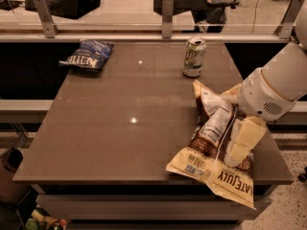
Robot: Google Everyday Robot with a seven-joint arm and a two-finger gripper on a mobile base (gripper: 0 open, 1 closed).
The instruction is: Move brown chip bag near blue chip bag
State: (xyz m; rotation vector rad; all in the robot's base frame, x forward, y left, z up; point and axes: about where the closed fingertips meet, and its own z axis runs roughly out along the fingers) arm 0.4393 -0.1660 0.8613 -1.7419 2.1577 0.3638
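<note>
At the centre of the view stands the table (120, 143), a broad grey-brown top that bears everything else.

The brown bag (210, 145) lies at about 4 o'clock on it, by the near right corner, crumpled and half flat, its printed lower end hanging over the front edge. It is by far the biggest thing on the top.

The arm (276, 85) comes in from 3 o'clock, and the gripper (238, 150) is down on the right side of the brown bag, touching or just above the foil. It is spread, not closed on the bag.

The blue bag (88, 55) sits at about 10 o'clock, near the far left corner, well apart from the brown one. The can (194, 56) stands upright at 1 o'clock, just beyond the brown bag's top end.

The brown bag is likely light, soft and slippery, with brittle chips inside: it should crumple under a pinch and sag when lifted. A raised fold or the crimped top seam near the label looks like the best hold. A pinch on the flat middle may slip or crush the contents. The way toward 10 o'clock passes left of the can.
</note>
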